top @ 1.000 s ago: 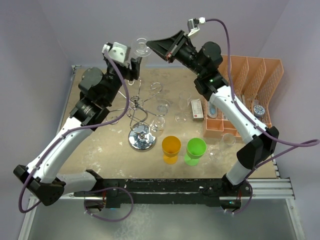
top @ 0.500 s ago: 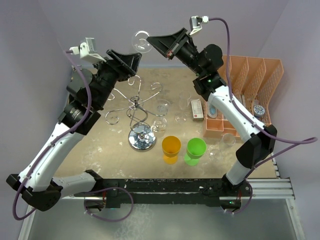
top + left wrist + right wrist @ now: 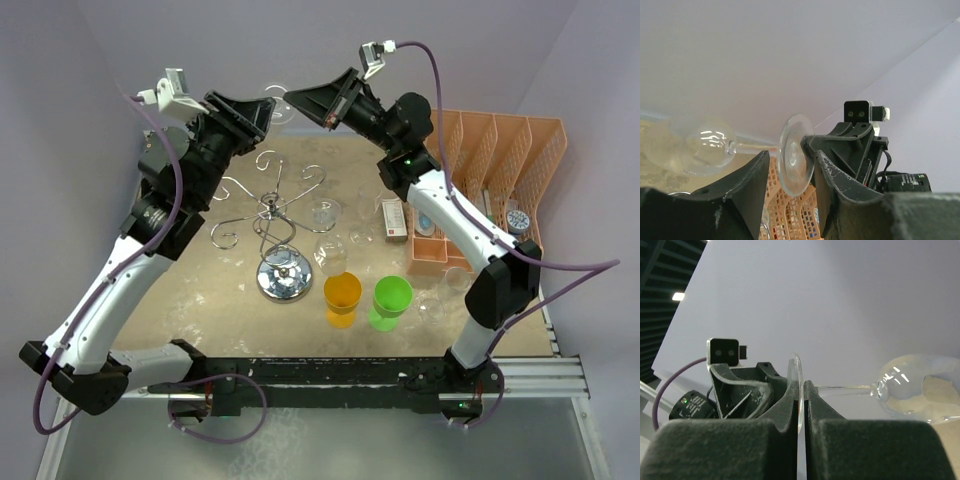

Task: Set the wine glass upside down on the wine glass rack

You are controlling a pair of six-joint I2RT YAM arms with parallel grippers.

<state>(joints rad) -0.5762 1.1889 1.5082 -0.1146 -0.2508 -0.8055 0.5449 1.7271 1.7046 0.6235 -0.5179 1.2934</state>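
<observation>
The clear wine glass (image 3: pixel 279 104) is held on its side high above the table. My right gripper (image 3: pixel 803 395) is shut on the rim of its round foot (image 3: pixel 798 375); the bowl (image 3: pixel 912 385) sticks out to the right. In the left wrist view, my left gripper (image 3: pixel 787 172) is open, with the foot (image 3: pixel 796 155) between its fingers, untouched, and the bowl (image 3: pixel 705 147) to the left. Seen from above, the left gripper (image 3: pixel 258 110) meets the right gripper (image 3: pixel 298 100) tip to tip. The chrome wine glass rack (image 3: pixel 270 215) stands below on its round base (image 3: pixel 284 277).
An orange cup (image 3: pixel 342 291) and a green cup (image 3: pixel 392 297) stand in front of the rack. Clear glasses (image 3: pixel 325 212) and a small box (image 3: pixel 394 218) sit to its right. An orange mesh organiser (image 3: pixel 500 150) fills the right side.
My left gripper has swung round and up to the glass, so its open fingers now straddle the foot. My right gripper has carried the glass slightly down.
</observation>
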